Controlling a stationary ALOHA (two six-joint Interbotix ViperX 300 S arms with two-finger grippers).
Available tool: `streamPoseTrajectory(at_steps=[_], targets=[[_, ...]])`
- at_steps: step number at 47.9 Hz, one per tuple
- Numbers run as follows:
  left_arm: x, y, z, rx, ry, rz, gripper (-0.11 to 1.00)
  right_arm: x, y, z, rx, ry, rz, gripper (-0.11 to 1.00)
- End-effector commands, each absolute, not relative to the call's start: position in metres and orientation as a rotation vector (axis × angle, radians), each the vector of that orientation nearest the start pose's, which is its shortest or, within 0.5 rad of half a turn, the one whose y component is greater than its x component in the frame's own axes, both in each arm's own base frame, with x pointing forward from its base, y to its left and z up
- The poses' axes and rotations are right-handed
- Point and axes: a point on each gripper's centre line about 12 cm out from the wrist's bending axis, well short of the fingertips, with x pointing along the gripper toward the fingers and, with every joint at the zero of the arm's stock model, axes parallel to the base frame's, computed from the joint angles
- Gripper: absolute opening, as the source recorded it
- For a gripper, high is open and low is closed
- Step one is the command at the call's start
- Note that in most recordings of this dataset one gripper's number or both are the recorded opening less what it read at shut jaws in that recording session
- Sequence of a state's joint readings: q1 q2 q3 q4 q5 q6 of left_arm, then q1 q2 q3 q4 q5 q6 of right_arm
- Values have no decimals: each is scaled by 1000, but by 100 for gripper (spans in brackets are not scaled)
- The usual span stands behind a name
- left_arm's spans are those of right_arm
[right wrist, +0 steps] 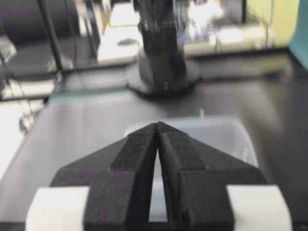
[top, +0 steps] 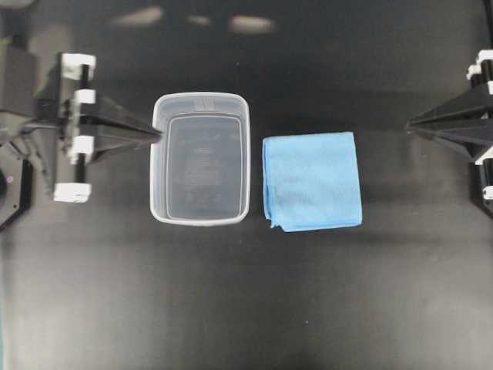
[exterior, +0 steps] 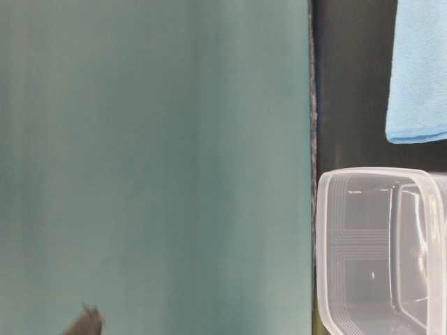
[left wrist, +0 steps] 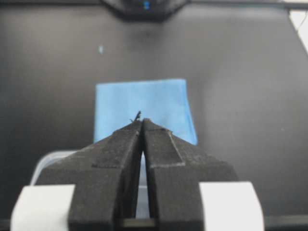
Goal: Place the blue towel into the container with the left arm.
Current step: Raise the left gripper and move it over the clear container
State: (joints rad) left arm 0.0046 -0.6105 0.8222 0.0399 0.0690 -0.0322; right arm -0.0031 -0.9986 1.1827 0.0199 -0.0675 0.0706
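Note:
The light blue towel (top: 312,181) lies folded flat on the black table, just right of the clear tub container (top: 200,98), which stands upright and empty. My left gripper (top: 159,132) is shut and empty, its tip at the tub's left rim. In the left wrist view its shut tips (left wrist: 142,121) point over the tub (left wrist: 48,160) toward the towel (left wrist: 142,103). My right gripper (top: 409,123) is shut and empty, well right of the towel. In the right wrist view its tips (right wrist: 157,124) point at the tub (right wrist: 231,123); the towel is hidden there.
The table-level view shows the towel's corner (exterior: 419,70), the tub (exterior: 370,172) and a broad teal surface (exterior: 154,160) beside the table. The opposite arm's base (right wrist: 161,62) stands beyond the tub in the right wrist view.

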Motion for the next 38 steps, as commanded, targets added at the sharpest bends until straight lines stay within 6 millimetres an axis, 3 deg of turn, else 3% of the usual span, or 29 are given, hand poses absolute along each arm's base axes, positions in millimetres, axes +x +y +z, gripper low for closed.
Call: streamPoseTrajectory(at_steps=[1,8,17,23,28,34,38], targets=[[303,2,324,13,301,9,1,190,-1,271,88,153,-13,0],[331,2,321,3,386,12,1,180,-3,262,91,203,-26,8],[368,6,315,4,515,25,2,167,-4,262,84,204,-32,41],[389,9,307,2,638,35,11,159,-5,264,86,184,-38,64],[407,12,298,3,736,43,33,154,-6,264,86,178,-47,73],[431,16,290,7,793,48,69,151,-7,260,88,214,-54,73],[453,20,278,3,827,57,86,149,-7,254,92,249,-55,73]])
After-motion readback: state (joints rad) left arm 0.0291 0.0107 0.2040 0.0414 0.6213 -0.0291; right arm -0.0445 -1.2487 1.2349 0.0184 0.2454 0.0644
